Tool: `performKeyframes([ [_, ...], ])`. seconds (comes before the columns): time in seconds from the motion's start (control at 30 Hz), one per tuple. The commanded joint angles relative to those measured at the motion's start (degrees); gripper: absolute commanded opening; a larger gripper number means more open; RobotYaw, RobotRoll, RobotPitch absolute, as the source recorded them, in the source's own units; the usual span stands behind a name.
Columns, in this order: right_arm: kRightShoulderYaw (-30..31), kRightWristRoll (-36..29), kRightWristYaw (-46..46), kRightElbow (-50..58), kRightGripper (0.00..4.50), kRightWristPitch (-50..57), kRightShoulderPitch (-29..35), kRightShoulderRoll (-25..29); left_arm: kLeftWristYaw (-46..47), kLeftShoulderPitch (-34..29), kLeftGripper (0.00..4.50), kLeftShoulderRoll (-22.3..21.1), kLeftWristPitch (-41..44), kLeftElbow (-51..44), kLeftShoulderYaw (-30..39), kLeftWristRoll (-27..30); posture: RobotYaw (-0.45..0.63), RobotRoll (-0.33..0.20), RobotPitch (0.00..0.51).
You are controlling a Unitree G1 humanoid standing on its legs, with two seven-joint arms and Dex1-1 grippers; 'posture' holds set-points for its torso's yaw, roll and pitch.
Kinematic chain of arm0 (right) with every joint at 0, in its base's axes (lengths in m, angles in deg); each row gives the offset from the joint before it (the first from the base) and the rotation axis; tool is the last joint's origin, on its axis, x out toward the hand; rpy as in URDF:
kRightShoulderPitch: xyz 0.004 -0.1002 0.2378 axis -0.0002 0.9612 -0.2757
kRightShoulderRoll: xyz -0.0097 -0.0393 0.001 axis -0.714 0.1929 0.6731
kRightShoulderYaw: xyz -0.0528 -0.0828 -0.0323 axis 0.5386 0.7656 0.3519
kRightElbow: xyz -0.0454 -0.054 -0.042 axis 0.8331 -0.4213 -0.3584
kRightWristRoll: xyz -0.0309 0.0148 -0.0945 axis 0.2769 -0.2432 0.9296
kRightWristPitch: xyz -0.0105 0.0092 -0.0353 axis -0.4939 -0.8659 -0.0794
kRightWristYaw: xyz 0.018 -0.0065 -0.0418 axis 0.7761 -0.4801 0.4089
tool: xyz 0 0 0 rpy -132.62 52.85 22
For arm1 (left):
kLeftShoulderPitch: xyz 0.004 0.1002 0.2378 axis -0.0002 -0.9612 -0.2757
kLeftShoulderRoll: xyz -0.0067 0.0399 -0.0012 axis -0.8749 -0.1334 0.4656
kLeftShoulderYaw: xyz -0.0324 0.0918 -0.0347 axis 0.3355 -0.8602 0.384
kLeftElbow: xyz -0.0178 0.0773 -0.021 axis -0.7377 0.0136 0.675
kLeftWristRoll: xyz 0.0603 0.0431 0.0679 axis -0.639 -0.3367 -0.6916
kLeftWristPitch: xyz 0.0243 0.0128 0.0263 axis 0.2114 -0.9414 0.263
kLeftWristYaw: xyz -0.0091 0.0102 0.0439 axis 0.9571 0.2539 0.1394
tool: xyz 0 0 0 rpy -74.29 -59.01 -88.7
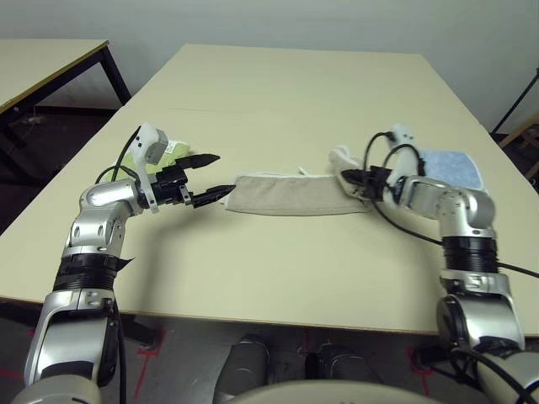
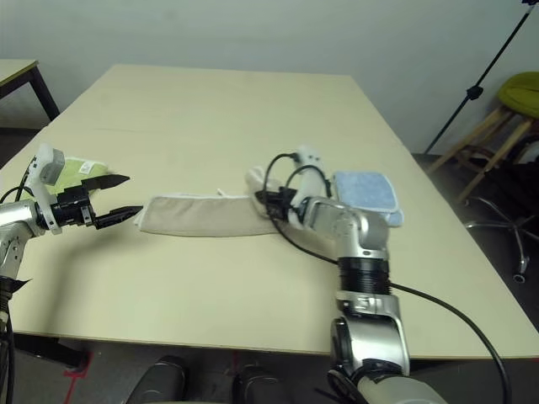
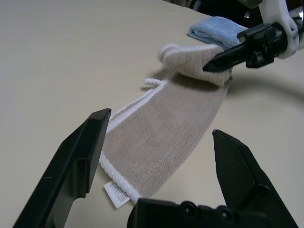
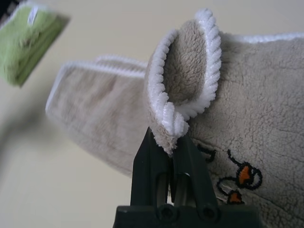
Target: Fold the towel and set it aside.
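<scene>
Beige towel [image 1: 295, 196] lies as a folded strip on the table [image 1: 278, 93]; right gripper [image 4: 167, 142] pinches its end, left gripper [image 1: 210, 177] gapes, lime-green towel [image 1: 173, 150] and blue towel [image 1: 450, 166] flanking.

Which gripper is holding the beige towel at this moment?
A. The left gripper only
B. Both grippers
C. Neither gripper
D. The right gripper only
D: the right gripper is shut on a lifted end of the beige towel, while the left gripper stands open just short of the other end, not touching it.
</scene>
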Motion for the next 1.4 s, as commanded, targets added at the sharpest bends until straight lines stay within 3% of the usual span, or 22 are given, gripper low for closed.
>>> performKeyframes([
  [0.03,3.74,2.27,-1.56,-0.64,0.05,-0.28,1.66,0.22,0.6,-0.95,4.5,-0.22,0.93,-1.53,0.49,0.41,0.22,0.0,0.031],
  [0.1,7.56,4.36,-3.53,1.13,0.05,-2.52,2.51,1.51,1.67,-1.49,4.5,-0.16,1.92,-2.35,0.37,0.15,0.22,0.0,0.03],
  [0.27,9.35,4.57,-8.18,5.2,1.75,-2.76,2.4,5.14,3.81,-1.92,4.5,-0.03,4.05,-3.92,-0.24,-0.4,0.21,0.0,0.03],
  [0.5,7.6,1.17,-19.43,12.03,4.28,-0.48,0.18,17.73,6.25,1.33,4.5,1.33,8.23,-5.73,-2.11,-0.55,0.19,0.0,0.029],
  [0.53,6.99,0.57,-20.82,12.47,4.48,-0.15,-0.34,19.41,6.73,2.01,4.5,1.69,8.91,-5.98,-2.35,-0.5,0.19,0.0,0.029],
  [0.7,3.9,0.01,-23.39,10.79,4.48,-1.19,-3.09,23.93,8.88,5.36,4.5,4.54,12.06,-7.16,-3.05,0.06,0.18,0.0,0.027],
  [0.8,2.51,4.15,-21.57,5.09,4.48,-8.95,-3.7,24.05,12.52,8.11,4.5,9.03,14.35,-7.95,-3.92,0.2,0.17,0.0,0.024],
  [0.93,2.79,7.42,-20.5,0.63,4.48,-17.06,-2.22,21.73,17.88,10.24,4.5,15.45,16.07,-7.85,-6.25,-1.37,0.17,0.0,0.022],
  [1.13,2.08,12.25,-15.52,-7.83,4.48,-26.43,-1.81,16.32,22.36,11.67,4.5,21.81,16.18,-4.6,-11.16,-5.03,0.16,0.0,0.022],
  [1.23,1.76,13.75,-13.85,-11.34,3.85,-29.0,-1.63,14.87,24.2,12.0,3.86,24.13,14.95,-2.24,-13.29,-7.29,0.16,0.0,0.021],
  [1.4,2.0,14.56,-13.14,-13.11,2.0,-30.24,-1.4,12.94,25.18,12.92,2.19,26.23,13.4,1.88,-17.05,-11.54,0.16,0.0,0.02],
])
